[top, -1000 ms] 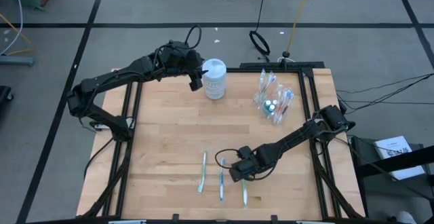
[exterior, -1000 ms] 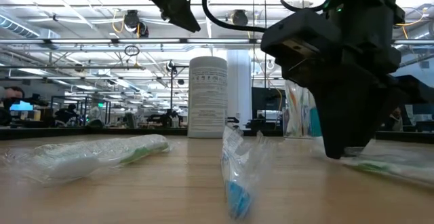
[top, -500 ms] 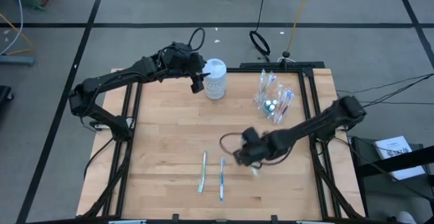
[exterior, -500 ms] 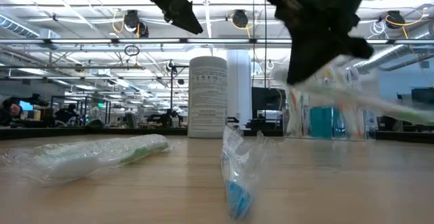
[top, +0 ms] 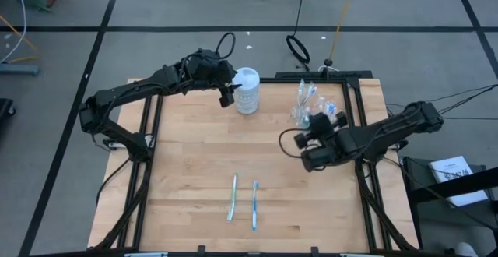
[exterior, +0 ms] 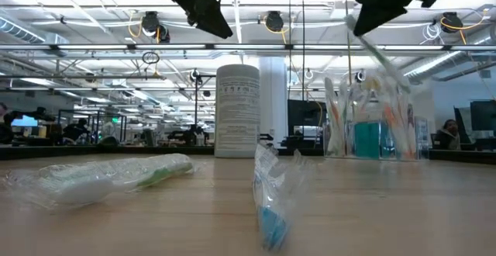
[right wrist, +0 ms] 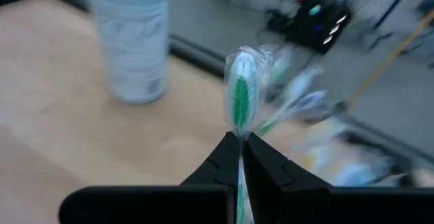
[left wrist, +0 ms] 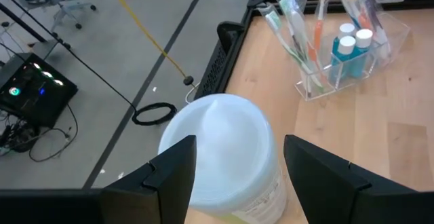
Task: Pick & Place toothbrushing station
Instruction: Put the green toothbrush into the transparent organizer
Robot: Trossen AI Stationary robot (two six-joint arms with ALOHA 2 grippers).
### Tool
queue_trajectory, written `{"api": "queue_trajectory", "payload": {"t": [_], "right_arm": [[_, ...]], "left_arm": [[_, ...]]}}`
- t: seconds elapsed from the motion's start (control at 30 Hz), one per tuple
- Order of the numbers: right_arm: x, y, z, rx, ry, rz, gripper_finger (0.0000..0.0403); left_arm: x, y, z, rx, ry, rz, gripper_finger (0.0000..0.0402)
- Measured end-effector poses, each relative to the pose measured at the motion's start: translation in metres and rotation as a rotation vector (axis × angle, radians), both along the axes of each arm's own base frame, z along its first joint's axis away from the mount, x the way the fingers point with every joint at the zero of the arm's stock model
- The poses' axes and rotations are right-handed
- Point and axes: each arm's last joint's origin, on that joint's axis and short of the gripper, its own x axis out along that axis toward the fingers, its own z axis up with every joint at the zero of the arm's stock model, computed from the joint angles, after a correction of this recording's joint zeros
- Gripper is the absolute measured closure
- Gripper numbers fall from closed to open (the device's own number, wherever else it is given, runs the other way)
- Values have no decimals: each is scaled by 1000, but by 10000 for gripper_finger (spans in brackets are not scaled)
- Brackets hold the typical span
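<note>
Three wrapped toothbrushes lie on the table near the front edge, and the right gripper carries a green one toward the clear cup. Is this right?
Not quite. Only two wrapped toothbrushes lie there, as the high view shows. The right gripper does hold a wrapped green toothbrush near the clear cup.

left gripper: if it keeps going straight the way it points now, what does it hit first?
Most likely the white canister: the left gripper has its open fingers either side of the canister's top, directly ahead. How far off the lid is, the views don't settle.
</note>
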Motion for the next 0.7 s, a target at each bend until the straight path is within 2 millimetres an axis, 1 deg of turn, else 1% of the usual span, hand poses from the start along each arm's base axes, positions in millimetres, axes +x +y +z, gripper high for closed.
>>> {"api": "queue_trajectory", "payload": {"t": [0.07, 0.13, 0.23, 0.3, 0.37, 0.47, 0.57, 0.7], "right_arm": [[-6, -7, 4, -59, 14, -25, 399], [-10, -15, 4, -115, 9, -54, 399], [-19, -27, -6, -157, -9, -110, 399], [-26, -36, -21, -158, -4, -154, 399], [-32, -44, -42, -161, 2, -191, 399], [-39, -52, -73, -163, -48, -235, 399], [-43, -56, -100, -152, -103, -241, 399], [-46, -58, -116, -132, -140, -216, 399]], "left_arm": [[0, -1, 0, -6, 2, -1, 174], [0, -2, -1, -9, 2, -4, 174], [0, -2, -1, -26, -6, 7, 174], [0, -1, -1, -40, -13, 18, 174], [0, -2, -1, -51, -19, 23, 174], [1, -3, -1, -57, -21, 15, 174], [1, -3, -1, -58, -21, 15, 174], [1, -3, -1, -59, -22, 17, 174]]}}
